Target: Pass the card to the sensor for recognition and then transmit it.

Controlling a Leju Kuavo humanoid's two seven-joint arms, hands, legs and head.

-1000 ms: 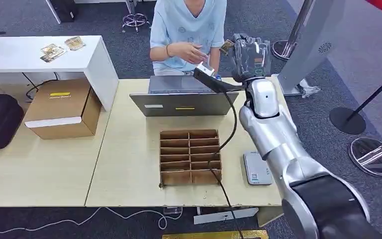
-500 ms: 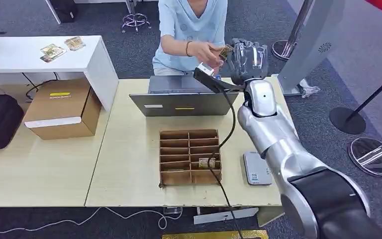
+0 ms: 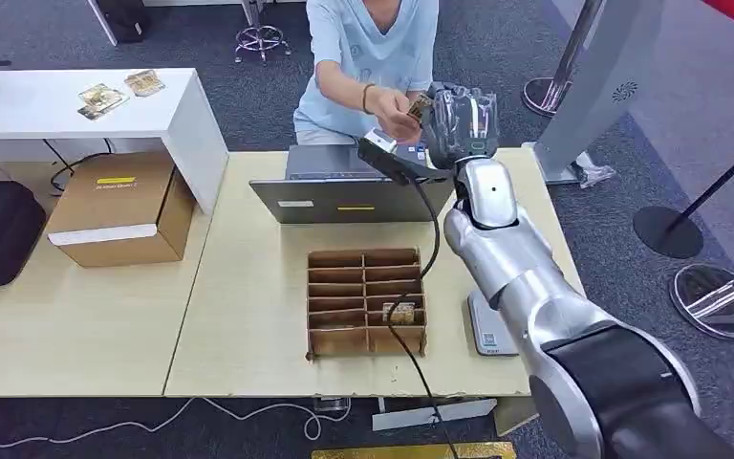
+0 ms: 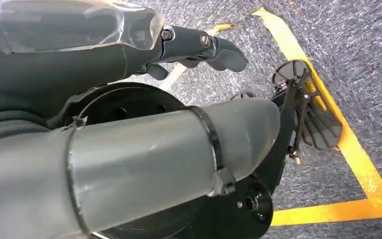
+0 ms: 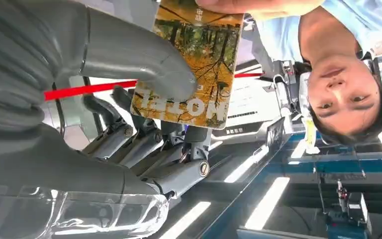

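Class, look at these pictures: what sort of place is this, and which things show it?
Probably a reception-style demo area indoors: a laptop on a wooden table, stanchion posts on grey carpet, and a person taking a card from the right hand.

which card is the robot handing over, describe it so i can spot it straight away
Start at the grey laptop on the far side of the wooden table; above its right end the right hand is raised toward a person. The card is pinched there under the thumb, with autumn-coloured trees printed on it, and the person's fingers hold its far edge.
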